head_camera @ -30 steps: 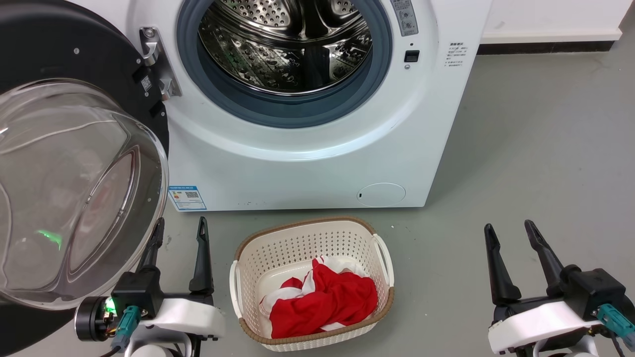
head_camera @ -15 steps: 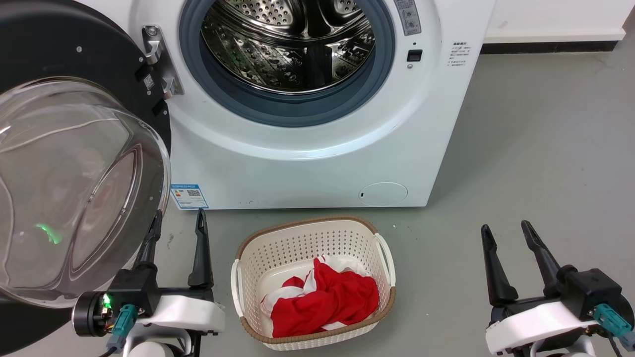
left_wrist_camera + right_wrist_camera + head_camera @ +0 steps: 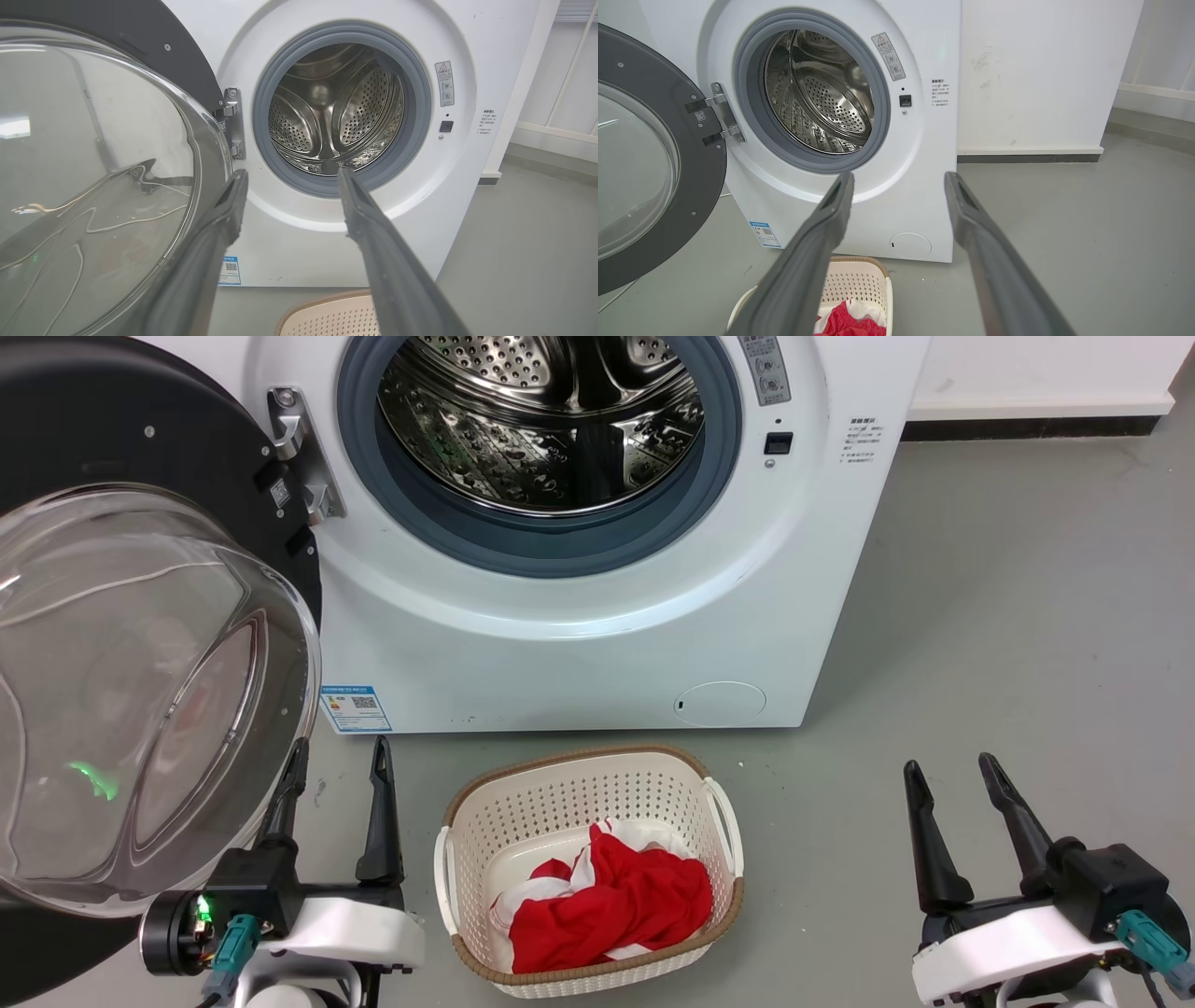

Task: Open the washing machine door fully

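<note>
The washing machine door, a black disc with a bulging clear glass bowl, stands swung out to the left of the white machine on its hinge. It leaves the steel drum exposed. My left gripper is open and empty, low beside the glass bowl's right edge, its left finger close to the glass. The left wrist view has the door on the left of that gripper. My right gripper is open and empty over the floor at the lower right. The right wrist view shows this gripper and the door.
A cream perforated basket holding a red and white cloth sits on the grey floor in front of the machine, between my grippers. A small round white flap is low on the machine's front. A white wall is to the right.
The head view has shifted by a few pixels. The door and both grippers keep their places and both grippers stay open.
</note>
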